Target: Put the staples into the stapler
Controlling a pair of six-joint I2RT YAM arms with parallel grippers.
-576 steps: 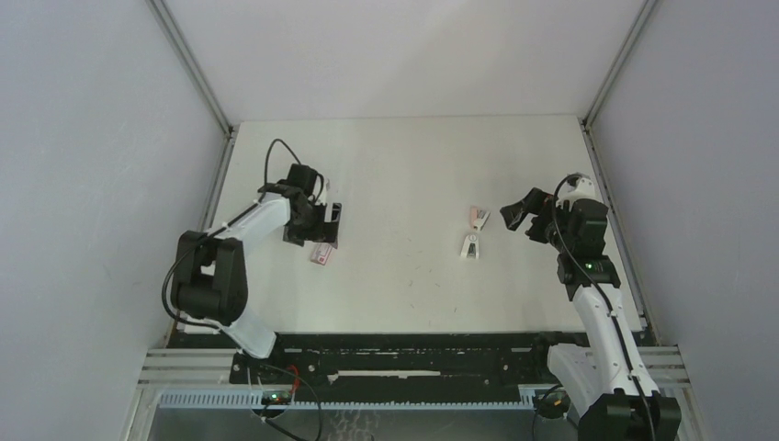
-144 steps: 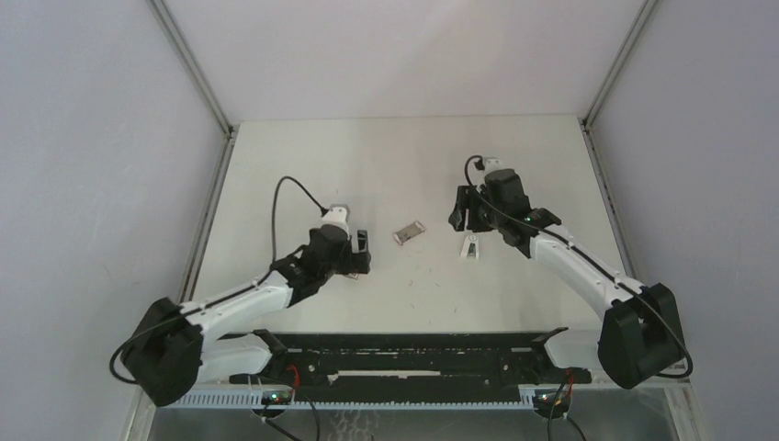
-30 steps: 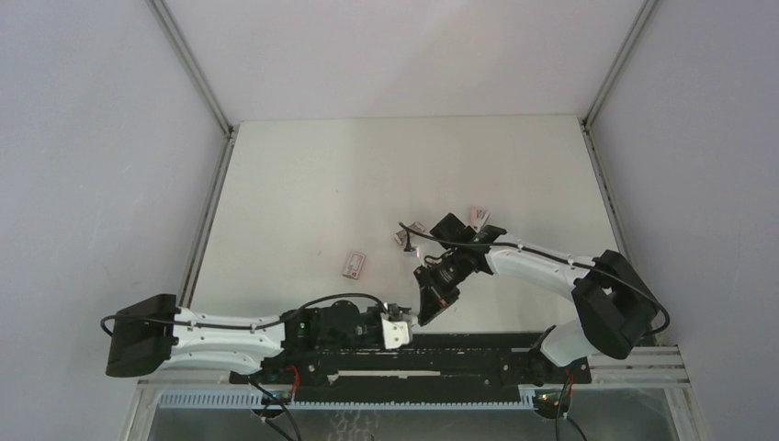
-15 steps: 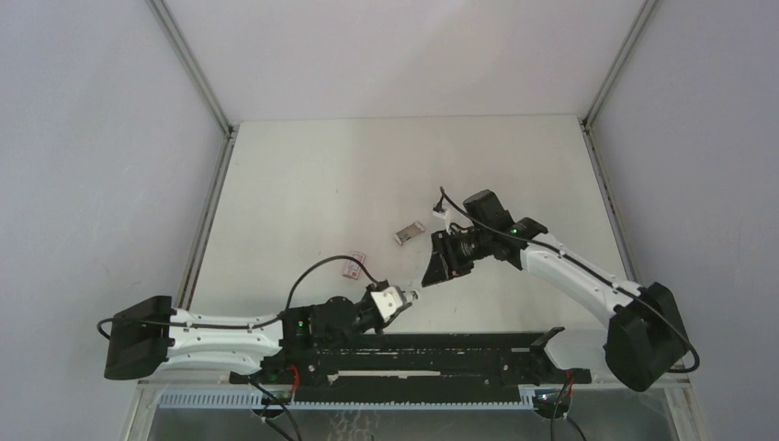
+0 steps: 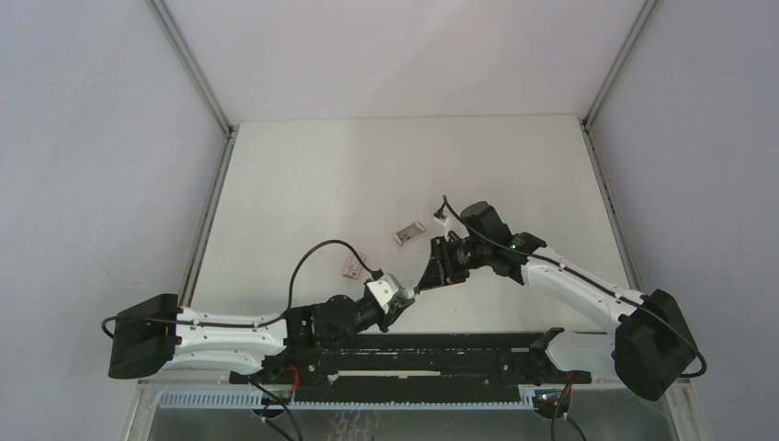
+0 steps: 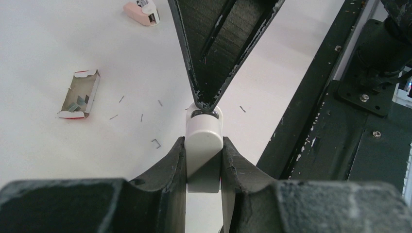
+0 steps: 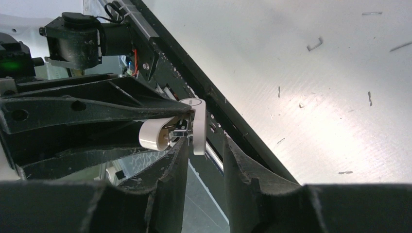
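The left gripper [image 6: 204, 148] clamps the small white plastic stapler [image 6: 204, 127] above the white table's [image 5: 303, 184] near centre, with its long axis pointing far-right. The right gripper [image 6: 205, 99] meets that far end head-on, jaws narrowly parted; I cannot tell whether they pinch it.

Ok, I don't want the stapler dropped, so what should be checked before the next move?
1. Left gripper clamped on the stapler: ok.
2. Right gripper closed on the lid: not ok, its jaws stand apart around it.
3. Lid swung away from the body: ok, by the right wrist view.
4. Staples in hand: not ok, they lie in the open staple box.
5. Room inside the stapler for them: cannot tell.
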